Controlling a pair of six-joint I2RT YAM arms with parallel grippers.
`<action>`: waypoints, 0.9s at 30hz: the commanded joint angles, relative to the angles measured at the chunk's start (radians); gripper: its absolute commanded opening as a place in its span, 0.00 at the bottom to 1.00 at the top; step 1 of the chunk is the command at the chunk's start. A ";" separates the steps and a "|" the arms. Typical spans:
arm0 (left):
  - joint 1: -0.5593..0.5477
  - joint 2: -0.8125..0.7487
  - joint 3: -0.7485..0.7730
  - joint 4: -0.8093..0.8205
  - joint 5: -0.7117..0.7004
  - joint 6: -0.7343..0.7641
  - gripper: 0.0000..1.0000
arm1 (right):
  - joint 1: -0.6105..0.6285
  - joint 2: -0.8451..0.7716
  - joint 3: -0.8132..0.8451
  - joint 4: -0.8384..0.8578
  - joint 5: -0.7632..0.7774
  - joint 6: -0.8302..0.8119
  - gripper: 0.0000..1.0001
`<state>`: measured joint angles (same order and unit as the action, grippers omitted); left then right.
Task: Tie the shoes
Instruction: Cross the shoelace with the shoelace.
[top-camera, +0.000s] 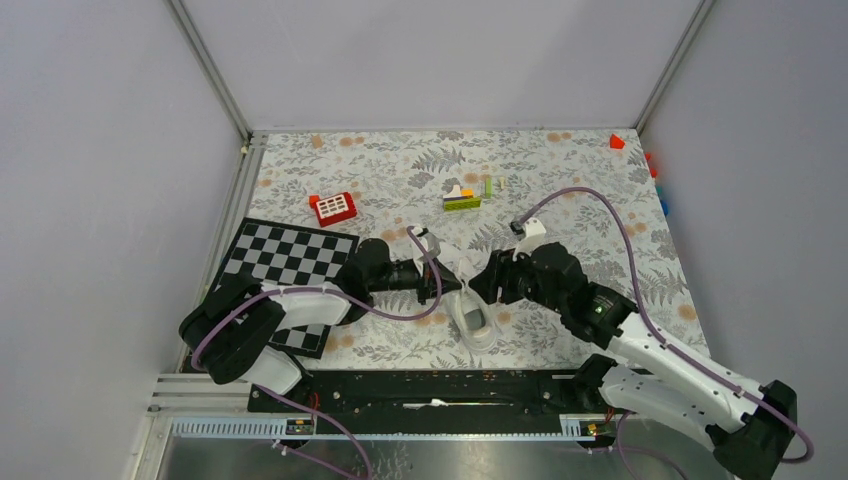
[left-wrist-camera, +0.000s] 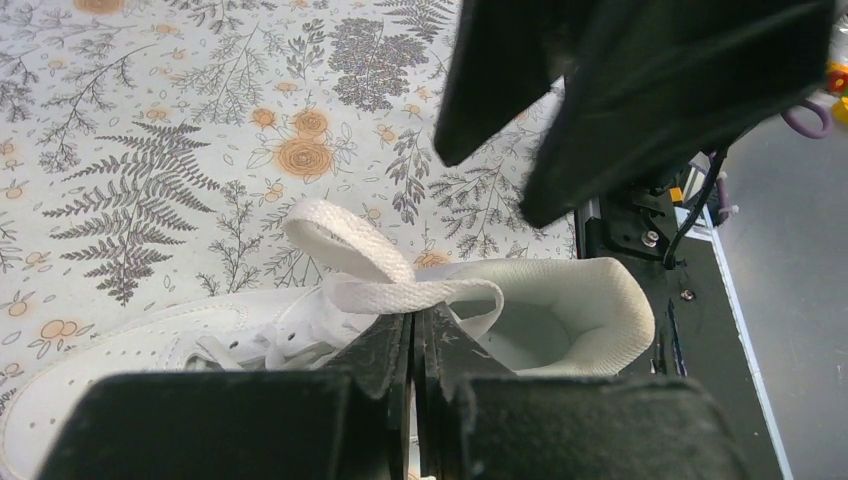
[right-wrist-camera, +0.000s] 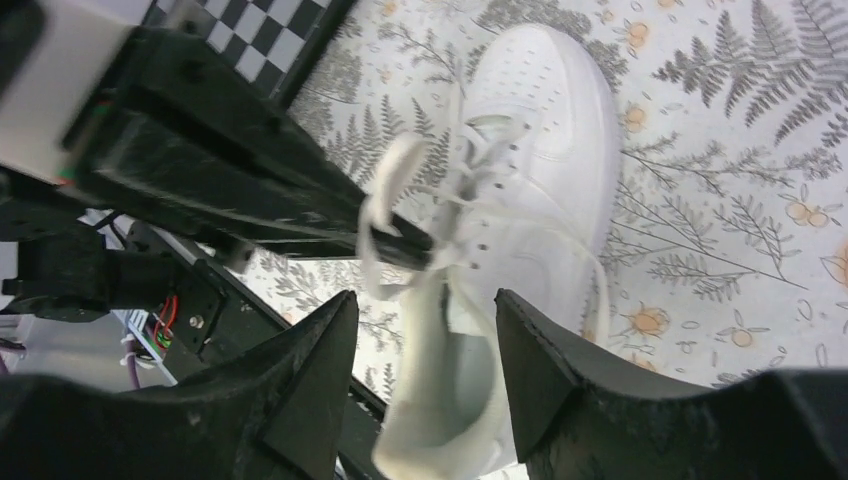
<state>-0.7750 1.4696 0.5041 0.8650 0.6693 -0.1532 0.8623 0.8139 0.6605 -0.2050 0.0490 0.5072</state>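
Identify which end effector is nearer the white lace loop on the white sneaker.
Left. The left end effector is shut on the white lace loop; the right end effector hangs open over the white sneaker, at its heel.

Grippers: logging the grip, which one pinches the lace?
The left gripper, jaws shut on the white lace loop; the right gripper stands open by the shoe.

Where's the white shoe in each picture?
Top external: shoe just below the middle.
Left wrist: shoe along the bottom, lace pinched in the left end effector.
Right wrist: shoe in the middle, toe at the top.
Shared landmark: the fern-patterned tablecloth under it.
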 joint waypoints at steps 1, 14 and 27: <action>0.021 -0.005 0.056 -0.011 0.107 0.064 0.00 | -0.174 0.019 -0.041 0.033 -0.262 -0.080 0.57; 0.044 -0.027 0.062 -0.112 0.159 0.096 0.00 | -0.241 0.278 0.010 0.172 -0.354 -0.217 0.40; 0.058 -0.010 0.080 -0.115 0.171 0.095 0.00 | -0.243 0.333 -0.004 0.303 -0.369 -0.428 0.48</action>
<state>-0.7296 1.4677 0.5434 0.7372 0.7879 -0.0757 0.6254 1.1507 0.6548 -0.0238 -0.3077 0.1822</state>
